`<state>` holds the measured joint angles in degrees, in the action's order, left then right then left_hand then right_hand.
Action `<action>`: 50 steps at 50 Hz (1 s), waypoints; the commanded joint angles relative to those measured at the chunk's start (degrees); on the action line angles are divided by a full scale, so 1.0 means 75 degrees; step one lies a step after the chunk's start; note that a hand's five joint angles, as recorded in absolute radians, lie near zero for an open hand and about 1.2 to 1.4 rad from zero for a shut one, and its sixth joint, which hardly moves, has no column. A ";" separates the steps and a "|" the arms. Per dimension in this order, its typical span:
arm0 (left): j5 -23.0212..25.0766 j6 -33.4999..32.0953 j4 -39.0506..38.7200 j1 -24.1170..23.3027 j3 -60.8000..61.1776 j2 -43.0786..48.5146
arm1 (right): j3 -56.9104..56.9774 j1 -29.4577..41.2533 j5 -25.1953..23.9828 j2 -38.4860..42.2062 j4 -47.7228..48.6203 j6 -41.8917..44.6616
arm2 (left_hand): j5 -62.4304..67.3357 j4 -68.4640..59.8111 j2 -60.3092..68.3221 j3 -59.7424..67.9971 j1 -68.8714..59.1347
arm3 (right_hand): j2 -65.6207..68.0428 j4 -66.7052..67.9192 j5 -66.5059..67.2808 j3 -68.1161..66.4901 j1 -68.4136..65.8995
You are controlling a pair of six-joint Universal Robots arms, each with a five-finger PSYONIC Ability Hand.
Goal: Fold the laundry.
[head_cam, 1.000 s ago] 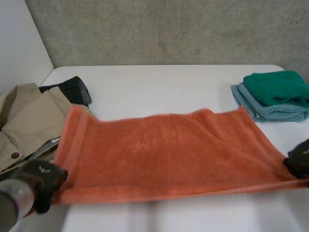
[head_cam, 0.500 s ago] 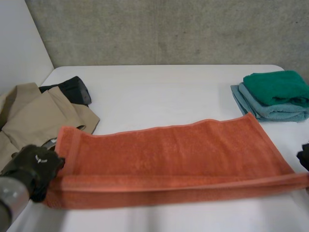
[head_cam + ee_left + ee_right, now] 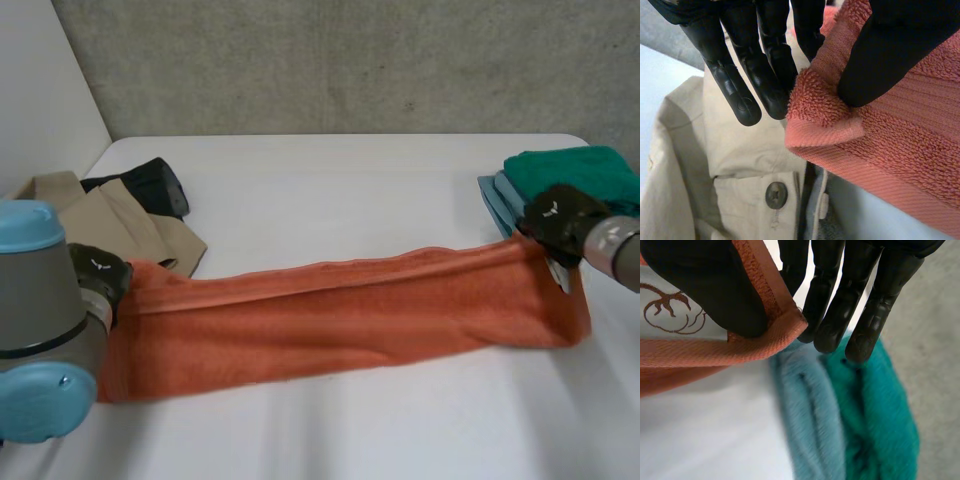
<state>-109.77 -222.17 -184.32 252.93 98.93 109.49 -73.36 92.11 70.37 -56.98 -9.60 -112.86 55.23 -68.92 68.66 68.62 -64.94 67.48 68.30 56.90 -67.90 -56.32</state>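
Observation:
An orange towel (image 3: 340, 315) lies across the table as a long band, folded lengthwise. My left hand (image 3: 100, 278) pinches its left corner (image 3: 822, 125) between thumb and fingers, above a beige garment (image 3: 740, 165). My right hand (image 3: 560, 218) pinches the towel's right corner (image 3: 775, 335) the same way, just in front of the folded stack. A white label with a drawn plant (image 3: 675, 315) shows on the towel beside the right thumb.
A green towel (image 3: 575, 178) sits folded on a light-blue towel (image 3: 560, 232) at the table's right, close under my right hand. The beige garment (image 3: 90, 235) and a black cloth (image 3: 150, 185) lie at the left edge. White table (image 3: 330, 180) stretches behind the towel.
Both hands have carried the towel's near edge away from me, over onto its far edge. The wide spread sheet has become a narrow folded band.

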 commanded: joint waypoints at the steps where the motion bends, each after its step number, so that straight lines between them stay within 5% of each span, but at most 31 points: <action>1: -0.0106 0.0033 -0.0151 -0.0021 -0.0429 0.0389 | 0.0909 0.0422 0.0039 0.0904 0.0600 -0.0046 | 0.1970 -0.1477 0.1512 0.1517 -0.2007 | 0.1669 0.1560 0.1746 -0.1613 -0.3158; 10: -0.0129 -0.0025 -0.0866 -0.0080 -0.0874 0.0975 | 0.1882 0.0738 0.0578 0.2006 0.0940 0.0036 | 0.1970 -0.1477 0.1512 0.1517 -0.2007 | 0.1669 0.1560 0.1746 -0.1613 -0.3158; 13: -0.0153 -0.0037 -0.0995 -0.0080 -0.0991 0.1140 | 0.2081 0.0785 0.0637 0.2217 0.1127 0.0013 | 0.0297 0.0196 -0.0160 -0.0156 -0.0335 | 0.1669 0.1560 0.1746 -0.1613 -0.3158; 15: -0.0153 -0.0037 -0.1007 -0.0092 -0.1015 0.1187 | 0.2152 0.0809 0.0719 0.2276 0.1349 -0.0034 | -0.1872 0.2365 -0.2330 -0.2325 0.1835 | -0.1468 -0.1577 -0.1391 0.1524 -0.0021; 16: -0.0153 -0.0037 -0.1018 -0.0126 -0.1038 0.1187 | 0.2164 0.0820 0.0777 0.2276 0.1455 -0.0069 | -0.4682 0.5175 -0.5140 -0.5135 0.4645 | -0.3017 -0.3126 -0.2940 0.3073 0.1528; 17: -0.0153 -0.0037 -0.1018 -0.0150 -0.1050 0.1187 | 0.2187 0.0821 0.0847 0.2265 0.1560 -0.0115 | -0.5754 0.6247 -0.6212 -0.6207 0.5717 | -0.4542 -0.4652 -0.4465 0.4599 0.3054; 18: -0.0153 -0.0037 -0.1018 -0.0185 -0.1062 0.1175 | 0.2222 0.0821 0.0987 0.2207 0.1805 -0.0267 | -0.6431 0.6924 -0.6888 -0.6884 0.6393 | -0.7664 -0.7773 -0.7587 0.7720 0.6175; 27: -0.0094 0.0056 -0.1030 -0.0537 -0.1144 0.0285 | 0.1907 0.0750 0.1141 0.0767 0.2019 -0.2469 | -0.7335 0.7828 -0.7792 -0.7788 0.7297 | -0.7664 -0.7773 -0.7587 0.7720 0.6175; 32: -0.0048 0.0103 -0.1018 -0.0537 -0.0817 -0.0429 | 0.1158 0.0680 0.0663 -0.0381 0.1202 -0.3711 | -0.7335 0.7828 -0.7792 -0.7788 0.7297 | -0.7664 -0.7773 -0.7587 0.7720 0.6175; 40: 0.0655 0.0127 -0.0773 -0.0560 0.0285 -0.0840 | -0.0281 -0.0232 -0.0557 -0.0770 -0.0897 -0.3737 | -0.7245 0.7738 -0.7703 -0.7698 0.7208 | -0.7664 -0.7773 -0.7587 0.7720 0.6175; 50: 0.1206 0.0080 -0.0819 -0.0315 0.0907 -0.0583 | -0.2148 -0.0761 -0.1051 -0.0970 -0.0163 -0.3128 | -0.7155 0.7648 -0.7613 -0.7608 0.7118 | -0.7664 -0.7773 -0.7587 0.7720 0.6175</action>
<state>-102.89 -221.27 -190.10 249.21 104.44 103.28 -79.68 89.33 64.49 -63.70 -16.07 -140.35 2.86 -12.02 11.87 12.37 -11.40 12.92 13.44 4.12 -12.10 -11.60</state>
